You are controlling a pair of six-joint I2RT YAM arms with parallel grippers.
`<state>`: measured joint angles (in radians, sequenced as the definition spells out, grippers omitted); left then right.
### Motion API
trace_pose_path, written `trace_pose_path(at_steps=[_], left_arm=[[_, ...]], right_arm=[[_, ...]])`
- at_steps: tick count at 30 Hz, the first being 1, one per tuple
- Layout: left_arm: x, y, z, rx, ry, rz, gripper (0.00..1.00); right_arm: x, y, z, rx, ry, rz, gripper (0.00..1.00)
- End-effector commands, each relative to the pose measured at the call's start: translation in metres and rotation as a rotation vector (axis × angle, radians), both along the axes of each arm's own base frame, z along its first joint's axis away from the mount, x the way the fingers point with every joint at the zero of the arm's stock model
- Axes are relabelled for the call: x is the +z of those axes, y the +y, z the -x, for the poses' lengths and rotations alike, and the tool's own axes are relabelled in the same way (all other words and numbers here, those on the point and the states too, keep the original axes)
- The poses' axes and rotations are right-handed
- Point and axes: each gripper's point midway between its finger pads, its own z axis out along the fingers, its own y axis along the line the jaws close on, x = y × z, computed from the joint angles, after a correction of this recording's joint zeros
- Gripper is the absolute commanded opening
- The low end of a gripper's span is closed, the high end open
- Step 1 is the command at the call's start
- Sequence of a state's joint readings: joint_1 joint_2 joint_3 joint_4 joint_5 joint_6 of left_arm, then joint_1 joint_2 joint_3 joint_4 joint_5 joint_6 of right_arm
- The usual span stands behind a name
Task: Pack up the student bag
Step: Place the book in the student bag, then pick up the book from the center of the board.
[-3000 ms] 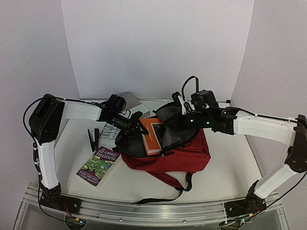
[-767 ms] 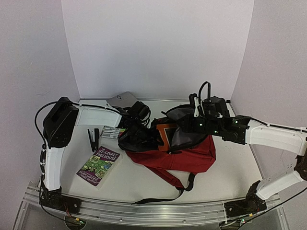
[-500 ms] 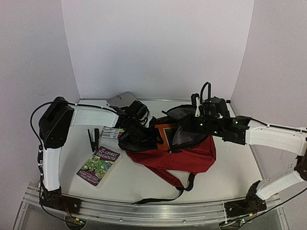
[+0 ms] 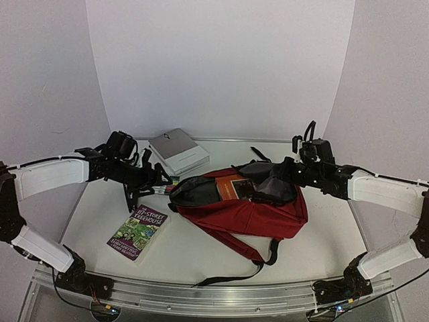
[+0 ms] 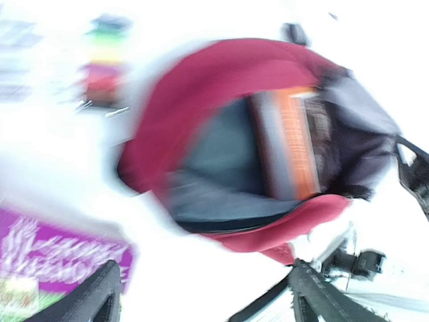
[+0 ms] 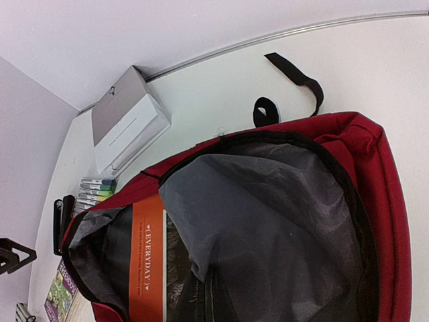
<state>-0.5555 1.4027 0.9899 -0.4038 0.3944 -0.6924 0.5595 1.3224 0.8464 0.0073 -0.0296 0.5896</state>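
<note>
Backpack of red fabric (image 4: 248,216), soft, floppy and light, lies at the middle of the table (image 4: 322,251), orange-covered book (image 4: 231,188) inside; its mouth's hem is the firm hold, I judge. My right gripper (image 4: 265,182) is pinched shut on the grey lining (image 6: 268,221) there; the left gripper (image 4: 156,176) gapes, empty.

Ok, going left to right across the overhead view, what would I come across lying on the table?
black clip → white box → orange book, which sits inside the student bag. The purple book and the markers overlap these sideways, so they are left out.
</note>
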Motion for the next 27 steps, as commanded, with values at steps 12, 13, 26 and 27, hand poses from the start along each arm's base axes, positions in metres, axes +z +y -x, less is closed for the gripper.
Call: trace_pose_path(at_steps=[12, 13, 26, 27], left_arm=[[-0.087, 0.144, 0.054, 0.473, 0.185, -0.290, 1.00], [-0.092, 0.146, 0.055, 0.485, 0.186, -0.295, 1.00], [-0.129, 0.148, 0.055, 0.432, 0.259, -0.400, 0.99], [-0.131, 0.146, 0.055, 0.418, 0.264, -0.395, 0.99]], right_arm=[[0.017, -0.009, -0.045, 0.074, 0.002, 0.004, 0.18], [0.019, -0.008, -0.043, 0.086, 0.002, 0.000, 0.33], [0.079, 0.009, 0.019, 0.197, -0.042, -0.148, 0.89], [0.079, 0.012, 0.024, 0.203, -0.036, -0.151, 0.90]])
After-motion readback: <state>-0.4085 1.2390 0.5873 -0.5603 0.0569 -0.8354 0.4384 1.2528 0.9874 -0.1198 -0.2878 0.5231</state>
